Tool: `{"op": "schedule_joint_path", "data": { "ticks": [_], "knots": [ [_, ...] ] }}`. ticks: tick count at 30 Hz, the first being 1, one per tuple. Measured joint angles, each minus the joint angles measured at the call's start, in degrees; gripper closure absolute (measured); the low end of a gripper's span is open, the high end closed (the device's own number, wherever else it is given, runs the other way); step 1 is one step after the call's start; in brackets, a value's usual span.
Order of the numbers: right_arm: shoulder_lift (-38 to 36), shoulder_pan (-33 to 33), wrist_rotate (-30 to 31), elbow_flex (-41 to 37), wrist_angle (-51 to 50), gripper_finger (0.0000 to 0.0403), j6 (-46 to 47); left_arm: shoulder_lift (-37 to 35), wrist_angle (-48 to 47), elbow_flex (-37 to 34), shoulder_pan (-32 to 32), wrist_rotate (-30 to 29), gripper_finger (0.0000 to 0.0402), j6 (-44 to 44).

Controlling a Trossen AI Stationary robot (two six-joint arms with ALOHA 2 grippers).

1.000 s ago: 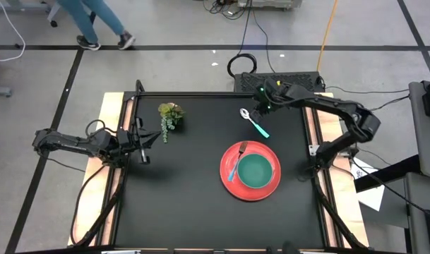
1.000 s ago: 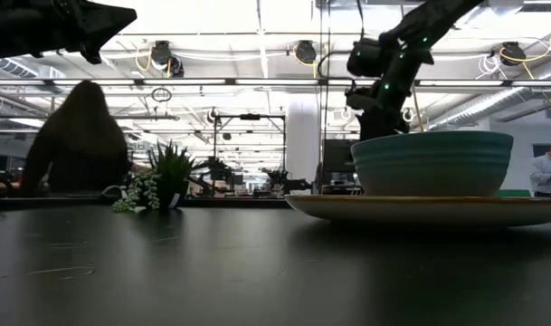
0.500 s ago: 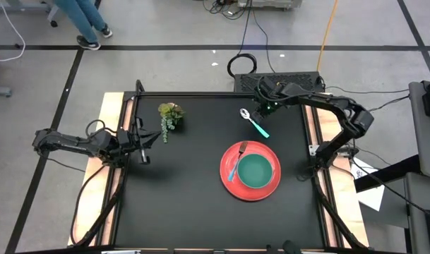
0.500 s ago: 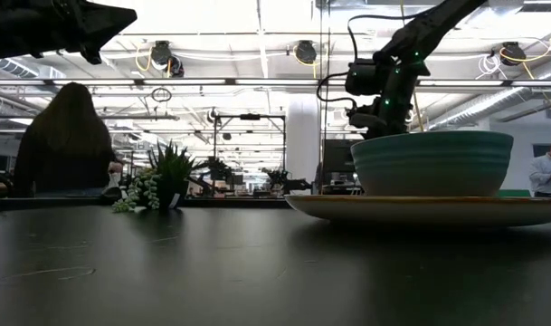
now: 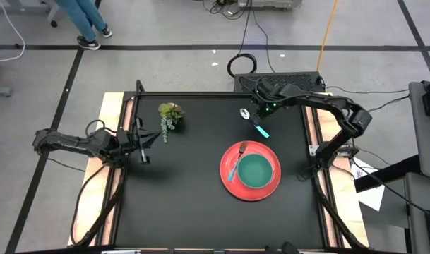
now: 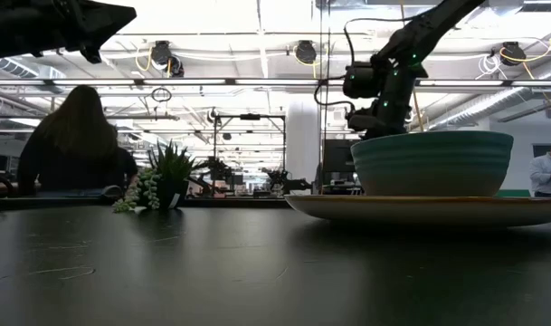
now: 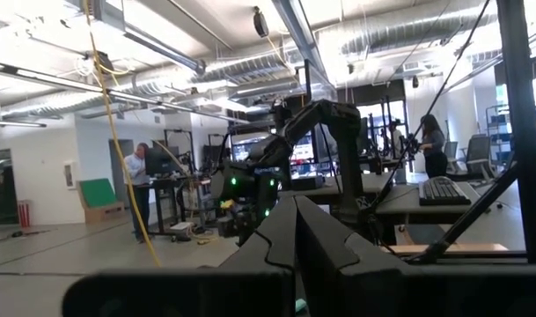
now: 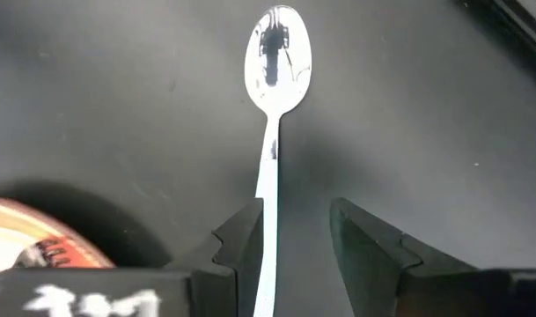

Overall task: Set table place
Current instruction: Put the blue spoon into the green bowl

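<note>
On the black counter point(image 5: 186, 176), the right gripper point(image 8: 294, 233) hovered, fingers parted astride the spoon point(image 8: 272, 132); clamping its handle seemed next. Left gripper point(image 5: 142, 148) waited, clenched.

Robotics lab, exposed ducts point(image 7: 364, 40), workstation desks point(image 7: 426, 195)

The left arm lies low and stretched out at the left of the high view, reaching in from the frame's left edge toward the centre. Its left gripper point(image 5: 142, 144) sits at mid-height of the frame with jaws pressed together, empty.

The right arm enters from the right side, rises to a bent elbow at upper right, then runs leftward along the upper part of the frame. Its right gripper point(image 5: 258, 111) points down, jaws parted with a gap between the fingers point(image 8: 246, 242).
</note>
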Motion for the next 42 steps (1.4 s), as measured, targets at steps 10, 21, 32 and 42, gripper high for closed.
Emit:
{"op": "schedule_joint_path", "data": {
  "ticks": [10,21,32,42],
  "knots": [
    [7.8,0.8,0.0,2.0,-0.9,0.0281,-1.2,0.0,0.6,0.0,0.0,0.0,0.0394,0.6],
    [11.0,1.8,-0.1,5.6,0.2,0.0281,-2.0,0.0,0.4,0.0,0.0,0.0,0.0394,1.4],
    [11.4,1.8,-1.5,5.9,0.0,0.0281,-4.3,0.0,-0.1,0.0,0.0,0.0,0.0394,1.7],
    [11.4,1.7,-1.5,5.9,-0.3,0.0227,-3.2,0.0,-0.1,0.0,0.0,0.0,0.0394,1.7]
  ]
}}
